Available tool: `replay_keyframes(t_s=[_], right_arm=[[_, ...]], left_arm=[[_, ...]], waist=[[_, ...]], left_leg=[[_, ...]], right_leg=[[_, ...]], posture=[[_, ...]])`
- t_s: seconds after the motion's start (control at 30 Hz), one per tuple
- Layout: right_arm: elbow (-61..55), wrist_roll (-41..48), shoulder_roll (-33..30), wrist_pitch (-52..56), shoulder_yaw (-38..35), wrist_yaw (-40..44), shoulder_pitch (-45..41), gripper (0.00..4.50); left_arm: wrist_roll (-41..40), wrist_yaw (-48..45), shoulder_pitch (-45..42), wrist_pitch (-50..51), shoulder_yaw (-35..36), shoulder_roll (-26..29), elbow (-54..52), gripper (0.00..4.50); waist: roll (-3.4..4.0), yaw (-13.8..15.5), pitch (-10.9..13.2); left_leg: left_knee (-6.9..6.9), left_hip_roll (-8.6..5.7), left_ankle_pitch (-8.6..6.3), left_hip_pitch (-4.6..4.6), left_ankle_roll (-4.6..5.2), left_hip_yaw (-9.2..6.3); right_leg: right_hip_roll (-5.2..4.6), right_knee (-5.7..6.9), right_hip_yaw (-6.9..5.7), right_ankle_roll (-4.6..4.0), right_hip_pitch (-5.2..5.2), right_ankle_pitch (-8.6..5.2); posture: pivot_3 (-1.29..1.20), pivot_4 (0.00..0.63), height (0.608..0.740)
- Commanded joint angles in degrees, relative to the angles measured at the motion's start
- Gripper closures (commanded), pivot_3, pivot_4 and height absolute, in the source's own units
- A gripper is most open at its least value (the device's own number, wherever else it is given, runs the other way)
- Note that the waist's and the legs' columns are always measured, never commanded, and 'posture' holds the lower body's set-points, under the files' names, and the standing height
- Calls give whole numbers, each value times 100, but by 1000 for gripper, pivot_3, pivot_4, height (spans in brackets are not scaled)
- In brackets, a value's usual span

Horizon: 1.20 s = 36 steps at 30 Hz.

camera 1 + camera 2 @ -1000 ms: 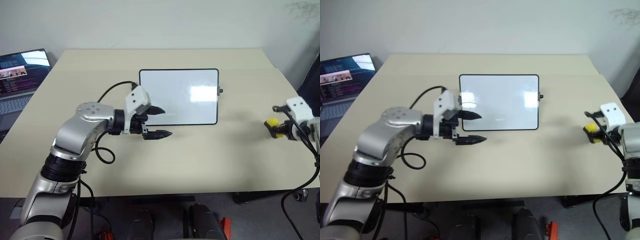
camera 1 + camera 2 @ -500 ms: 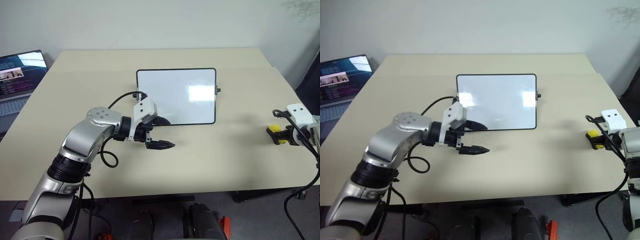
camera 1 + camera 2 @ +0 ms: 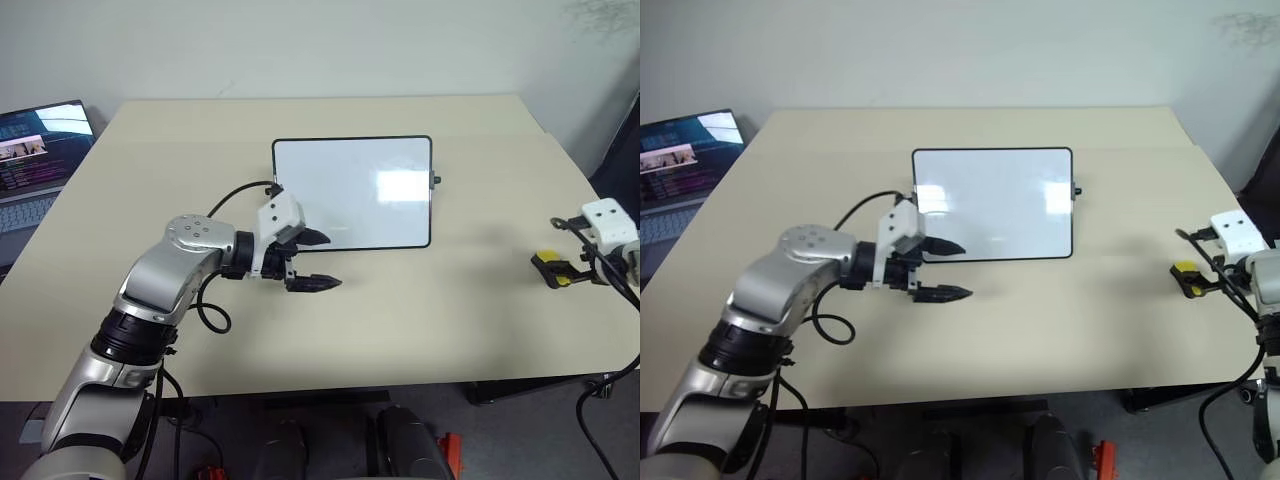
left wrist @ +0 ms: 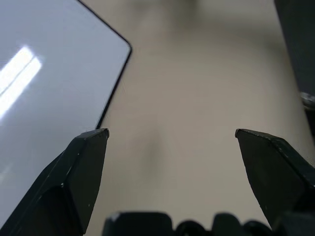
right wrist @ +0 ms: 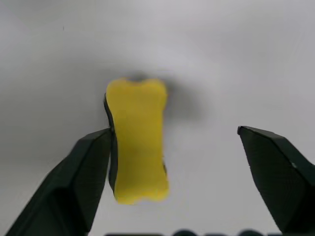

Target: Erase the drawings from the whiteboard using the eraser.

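Near the desk's (image 3: 420,330) right edge: yellow eraser (image 3: 548,268), dark-based, lying flat between the spread fingers of the right gripper (image 5: 184,167), ungripped. Broad bare desktop along the front edge and to the right of centre. Left gripper (image 3: 318,262) wide open, empty, at the whiteboard's (image 3: 352,190) near left corner. Farther, mid-desk: glossy white board, black-framed, wiped clean, only a glare patch. Laptop (image 3: 35,160) beyond the far left edge.

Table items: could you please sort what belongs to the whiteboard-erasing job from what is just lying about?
Belongs to the job:
- whiteboard, mid-table, no marks visible on it
- eraser, yellow, lying on the table
- right tool, open above the eraser
- left tool, open by the board's near left corner

Just lying about:
- laptop, screen lit, to the table's left
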Motion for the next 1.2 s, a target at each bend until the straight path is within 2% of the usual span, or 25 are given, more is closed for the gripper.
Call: replay_keyframes(t_s=[0.03,0.1,0.17,0.27,0.33,0.47,0.7,0.93,1.2], right_arm=[[-1205,629,601,-508,-794,-251,-443,45],[-1240,836,1344,-1149,-1036,-638,-549,45],[-828,653,1920,-2111,-915,-1043,-348,45],[-224,719,2602,-3249,-1117,-1497,-82,45],[17,860,2898,-3745,-1241,-1656,19,45],[557,933,3559,-4898,-1182,-1878,338,45],[1114,852,3926,-5949,-1019,-2162,558,45],[1538,1014,4042,-6499,-1232,-2571,594,45],[521,1844,4130,-6173,-1524,-2559,908,45]], left_arm=[[15,735,90,-301,1015,16,223,0],[-181,1289,155,-210,1603,-211,369,0],[-155,2175,190,-355,2193,-586,683,0],[-100,3269,290,-495,2830,-1060,904,0],[-69,3667,402,-520,2987,-1268,922,0],[498,4702,828,-1513,3048,-1854,980,0],[1018,5423,1153,-2406,2803,-2353,1478,0],[1051,5584,1216,-2636,2661,-2641,1785,0],[1024,5476,1203,-2764,2598,-2691,2014,0]], waist=[[0,-38,0],[-2,-64,-1],[-12,-19,-6],[-21,87,-11],[-19,167,-10],[-21,209,-11],[-20,194,-12],[-20,169,-12],[-20,197,-12]], left_leg=[[0,1,0,1,0,0],[-2,11,0,13,0,7],[-1,16,0,18,0,0],[2,11,0,9,0,-6],[3,3,0,-4,-1,-6],[3,-15,-1,-37,-3,-7],[8,-14,-1,-28,-3,-5],[10,-13,1,-13,-2,-5],[8,-14,0,0,-2,-5]], right_leg=[[1,0,0,0,0,0],[5,2,0,-1,2,1],[9,1,-4,-1,10,2],[8,-8,-5,1,12,9],[1,-11,-4,-22,4,25],[-18,-13,-6,-14,-22,34],[-15,-10,-6,-17,-15,36],[-14,-9,-5,-16,-1,35],[-14,-11,-4,-15,12,35]], posture=[[0,150,740],[0,150,740],[0,150,740],[0,150,740],[0,150,740],[0,150,740],[0,150,740],[0,150,740],[0,150,740]])
